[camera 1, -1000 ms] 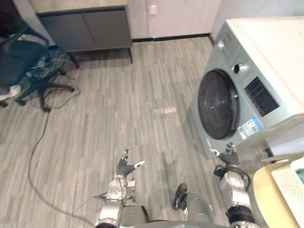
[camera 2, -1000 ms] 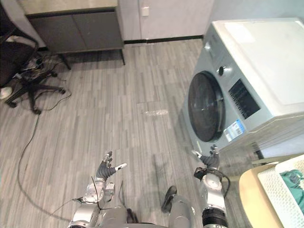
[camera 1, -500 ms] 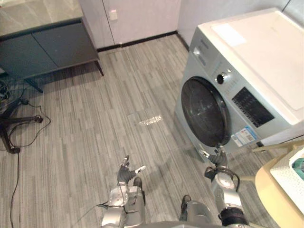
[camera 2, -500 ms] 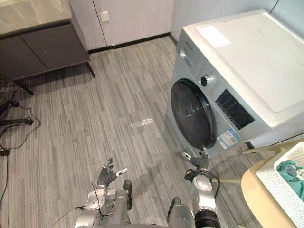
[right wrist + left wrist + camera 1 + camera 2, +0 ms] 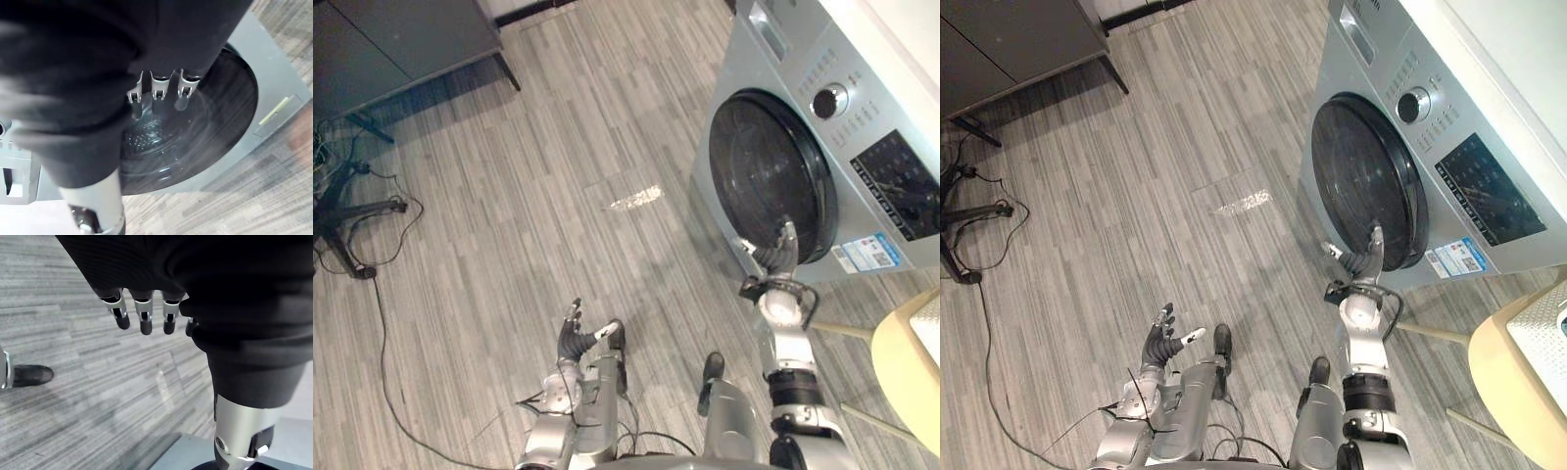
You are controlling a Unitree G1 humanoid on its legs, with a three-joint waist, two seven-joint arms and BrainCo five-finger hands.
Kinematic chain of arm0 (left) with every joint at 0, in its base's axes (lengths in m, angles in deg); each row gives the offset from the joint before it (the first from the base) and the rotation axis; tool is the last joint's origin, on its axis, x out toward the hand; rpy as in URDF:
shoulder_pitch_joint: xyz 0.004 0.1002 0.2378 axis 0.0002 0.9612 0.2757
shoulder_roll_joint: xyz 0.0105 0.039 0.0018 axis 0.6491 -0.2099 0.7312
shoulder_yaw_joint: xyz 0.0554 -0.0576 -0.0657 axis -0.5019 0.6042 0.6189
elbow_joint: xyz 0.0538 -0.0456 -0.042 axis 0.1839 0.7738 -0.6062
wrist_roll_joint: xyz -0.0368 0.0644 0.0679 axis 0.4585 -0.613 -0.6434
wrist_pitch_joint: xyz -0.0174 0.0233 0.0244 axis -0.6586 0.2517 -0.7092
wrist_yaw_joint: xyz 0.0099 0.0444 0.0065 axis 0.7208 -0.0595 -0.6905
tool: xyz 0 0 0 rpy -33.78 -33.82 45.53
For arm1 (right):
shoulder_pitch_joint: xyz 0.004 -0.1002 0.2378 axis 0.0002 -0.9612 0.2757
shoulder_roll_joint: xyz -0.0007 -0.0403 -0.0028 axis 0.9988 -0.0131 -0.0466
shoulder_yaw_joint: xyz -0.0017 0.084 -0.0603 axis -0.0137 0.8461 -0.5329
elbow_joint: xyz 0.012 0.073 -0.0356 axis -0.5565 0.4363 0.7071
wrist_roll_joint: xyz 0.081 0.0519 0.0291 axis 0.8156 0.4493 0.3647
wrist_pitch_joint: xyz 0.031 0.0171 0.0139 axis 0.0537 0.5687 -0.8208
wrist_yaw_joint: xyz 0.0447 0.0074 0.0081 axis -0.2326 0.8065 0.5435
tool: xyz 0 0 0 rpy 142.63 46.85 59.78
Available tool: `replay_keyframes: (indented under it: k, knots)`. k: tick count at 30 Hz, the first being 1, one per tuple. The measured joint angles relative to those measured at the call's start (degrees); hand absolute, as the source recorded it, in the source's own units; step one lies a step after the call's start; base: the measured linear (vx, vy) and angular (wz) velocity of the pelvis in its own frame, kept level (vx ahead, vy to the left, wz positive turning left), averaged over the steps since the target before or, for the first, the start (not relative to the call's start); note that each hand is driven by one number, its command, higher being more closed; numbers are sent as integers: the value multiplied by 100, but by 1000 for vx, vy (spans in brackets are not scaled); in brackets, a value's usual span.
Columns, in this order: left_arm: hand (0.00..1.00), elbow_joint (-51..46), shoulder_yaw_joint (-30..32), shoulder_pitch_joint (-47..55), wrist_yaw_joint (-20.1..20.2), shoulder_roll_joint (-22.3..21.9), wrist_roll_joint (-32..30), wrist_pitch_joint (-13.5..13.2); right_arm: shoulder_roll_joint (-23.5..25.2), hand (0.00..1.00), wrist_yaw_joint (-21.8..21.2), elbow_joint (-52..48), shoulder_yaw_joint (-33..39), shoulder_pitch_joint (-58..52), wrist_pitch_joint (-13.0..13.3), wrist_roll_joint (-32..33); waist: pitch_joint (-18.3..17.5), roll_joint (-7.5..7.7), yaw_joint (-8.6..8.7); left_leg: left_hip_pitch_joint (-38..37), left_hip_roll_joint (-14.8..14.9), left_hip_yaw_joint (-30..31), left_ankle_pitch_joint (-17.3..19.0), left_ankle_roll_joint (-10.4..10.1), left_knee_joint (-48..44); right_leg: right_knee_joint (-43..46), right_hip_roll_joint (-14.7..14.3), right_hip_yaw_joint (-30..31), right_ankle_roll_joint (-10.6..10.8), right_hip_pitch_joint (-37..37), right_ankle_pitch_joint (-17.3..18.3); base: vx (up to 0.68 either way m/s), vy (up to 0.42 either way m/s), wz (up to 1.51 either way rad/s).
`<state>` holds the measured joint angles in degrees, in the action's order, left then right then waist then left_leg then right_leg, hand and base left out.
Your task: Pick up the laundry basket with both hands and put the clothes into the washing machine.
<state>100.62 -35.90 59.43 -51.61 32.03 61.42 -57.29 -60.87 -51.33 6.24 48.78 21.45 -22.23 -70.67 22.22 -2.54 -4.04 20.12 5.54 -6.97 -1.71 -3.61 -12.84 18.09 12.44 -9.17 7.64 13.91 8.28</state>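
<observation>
Right eye view — right hand (image 5: 1363,264) (uncurled) before washer (image 5: 1420,162).

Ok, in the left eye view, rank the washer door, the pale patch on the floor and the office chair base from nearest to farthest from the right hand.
1. The washer door: directly past the right hand, whose fingers point at its lower edge.
2. The pale floor patch: mid-floor, to the hand's left.
3. The chair base: at the far left edge.

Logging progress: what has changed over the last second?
The camera swung toward the washing machine. The right hand has come up in front of its door, open, holding nothing. The left hand stays low and open; the door stays shut.
</observation>
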Motion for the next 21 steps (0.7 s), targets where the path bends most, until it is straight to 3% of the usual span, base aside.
replay_keyframes:
  k: [3,8,14,18,21]
  knots:
    - [0,-2,27,-41,-44,-88,-1,-1,60,0,275,-471,255,-31,-162,-348,102,-89,6,-20,-13,19,-101,-20,161,41,27,-33,-11,55,7,-1,-19,4]
    - [0,-120,83,-128,-164,-220,-4,1,290,0,654,-1596,357,-563,-431,-1024,170,-91,25,-64,-68,24,-203,-60,454,130,111,-119,-34,150,63,-8,-13,6]
    - [0,-426,287,-174,-370,-235,-6,-2,696,0,802,-2214,284,-806,-496,-1223,173,-86,41,1,-153,17,-202,-60,414,374,259,-190,-4,261,185,22,-6,8]
    - [0,-498,297,-211,-405,-234,-9,-8,710,0,892,-2240,242,-686,-495,-1223,185,-64,15,79,-171,1,-194,-58,366,407,292,-201,-5,327,191,11,2,3]
    - [0,-522,284,-236,-401,-234,-7,-56,376,0,921,-1680,475,347,-518,-1215,193,-72,31,371,-179,-41,-201,-55,262,514,332,-178,-4,658,191,-4,-9,-6]
